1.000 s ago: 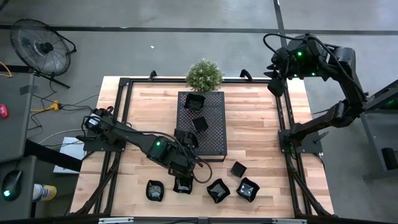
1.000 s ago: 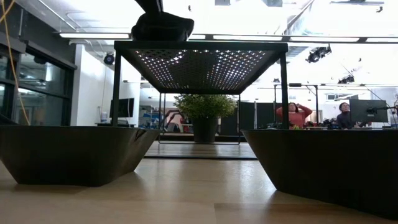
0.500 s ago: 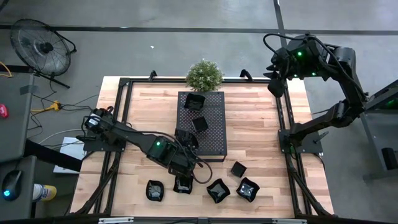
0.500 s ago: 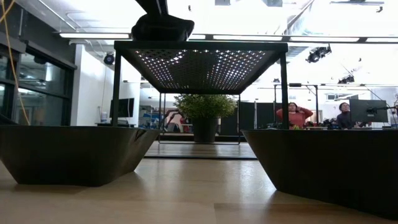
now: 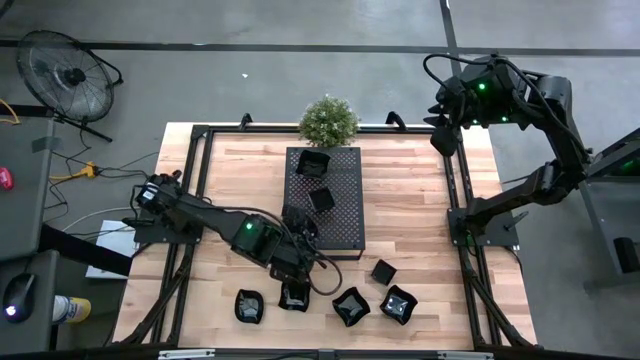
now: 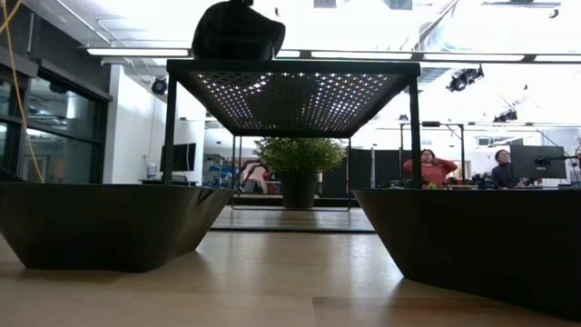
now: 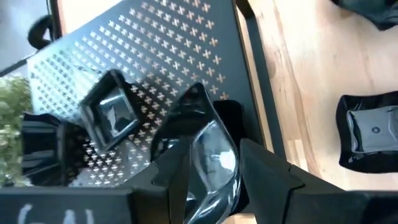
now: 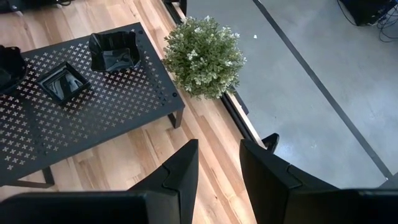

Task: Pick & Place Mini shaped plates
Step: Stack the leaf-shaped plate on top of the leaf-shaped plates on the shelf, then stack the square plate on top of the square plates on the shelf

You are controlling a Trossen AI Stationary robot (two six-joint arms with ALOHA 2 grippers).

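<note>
three plates [image 5: 318, 162] on tray [image 5: 345, 220], plant [image 5: 328, 121] behind

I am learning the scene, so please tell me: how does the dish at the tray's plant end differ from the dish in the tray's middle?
The plant-end dish has deep, wavy walls; the middle dish is a shallow, flat square. The plant-end dish looks larger and sits square to the tray; the middle dish is turned diagonally. Both are glossy black and rest upright on the tray.

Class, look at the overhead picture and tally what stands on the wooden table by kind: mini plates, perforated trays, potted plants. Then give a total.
Mini plates on the tray: 3
Mini plates on the wood: 5
Perforated tray: 1
Potted plant: 1
Total: 10
</note>
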